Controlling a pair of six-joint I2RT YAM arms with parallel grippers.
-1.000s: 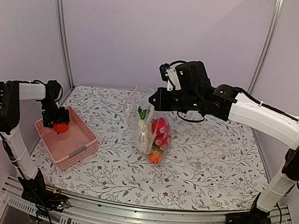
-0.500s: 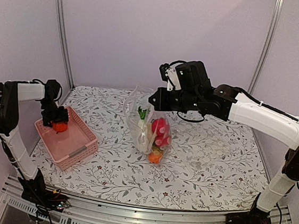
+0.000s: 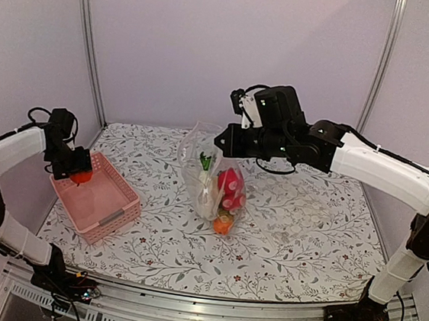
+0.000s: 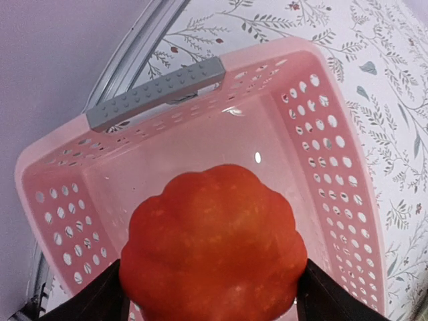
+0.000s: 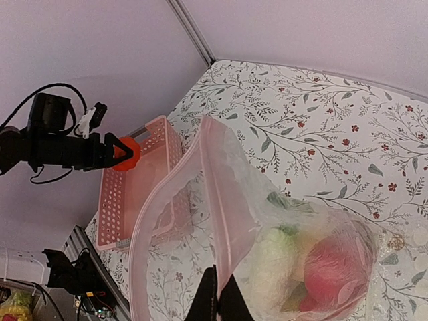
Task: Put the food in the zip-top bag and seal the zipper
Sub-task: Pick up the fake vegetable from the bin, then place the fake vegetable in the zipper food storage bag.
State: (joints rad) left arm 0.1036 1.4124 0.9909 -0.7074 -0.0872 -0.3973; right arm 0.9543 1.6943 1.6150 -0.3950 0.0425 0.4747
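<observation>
My left gripper [image 3: 77,173] is shut on an orange-red ribbed toy pumpkin [image 4: 214,244], held above the far end of the pink basket [image 3: 113,211]. The same pumpkin shows in the top view [image 3: 81,177] and the right wrist view [image 5: 124,154]. My right gripper [image 5: 217,304] is shut on the zipper rim [image 5: 221,200] of the transparent zip-top bag [image 3: 211,179] and holds it up with its mouth open. Inside the bag lie a red fruit [image 3: 230,183], a white radish with green leaves [image 3: 203,176] and an orange piece [image 3: 223,224].
The pink basket [image 4: 334,154] has a grey handle [image 4: 157,90] and looks empty under the pumpkin. The flowered tablecloth [image 3: 299,231] covers the table. Metal frame posts [image 3: 89,40] stand at the back corners.
My left arm has lifted and swung left, carrying the pumpkin up and toward the basket's far left edge. The right arm and the bag have stayed put.
</observation>
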